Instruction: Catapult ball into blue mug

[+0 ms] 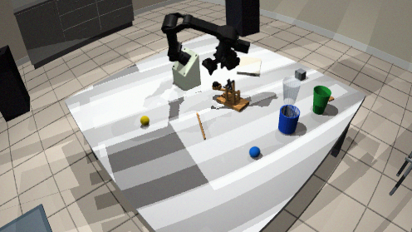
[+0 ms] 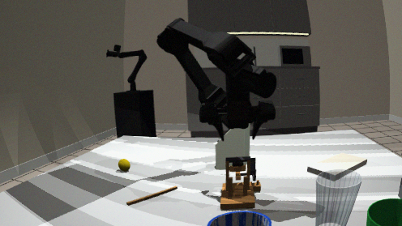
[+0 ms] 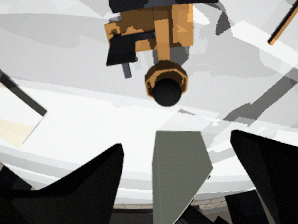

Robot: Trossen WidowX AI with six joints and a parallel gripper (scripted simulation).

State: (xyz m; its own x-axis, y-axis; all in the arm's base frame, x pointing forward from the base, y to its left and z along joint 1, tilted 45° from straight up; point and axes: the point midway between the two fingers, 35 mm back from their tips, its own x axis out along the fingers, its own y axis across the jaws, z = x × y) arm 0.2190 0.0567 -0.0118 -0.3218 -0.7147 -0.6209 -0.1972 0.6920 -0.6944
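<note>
The black ball (image 1: 216,85) (image 3: 167,92) sits at the cup on the end of the catapult's arm, over the cup's outer rim in the wrist view. The wooden catapult (image 1: 238,104) (image 2: 237,204) (image 3: 182,25) stands upright on the table, its cup end toward the robot's base. My gripper (image 1: 221,70) (image 2: 238,138) (image 3: 177,143) is open and empty, above and just behind the ball, on the robot's side, not touching it. The blue mug (image 1: 288,120) (image 2: 239,219) stands upright on the far side of the catapult from the robot's base.
A clear ribbed glass (image 1: 291,91) (image 2: 337,198) and a green cup (image 1: 320,101) (image 2: 385,214) stand near the mug. Also there are a blue ball (image 1: 254,151), a yellow ball (image 1: 144,120) (image 2: 124,164), a thin stick (image 1: 201,125) (image 2: 152,195), a grey cube (image 1: 300,74) and a book (image 1: 249,66) (image 2: 338,164).
</note>
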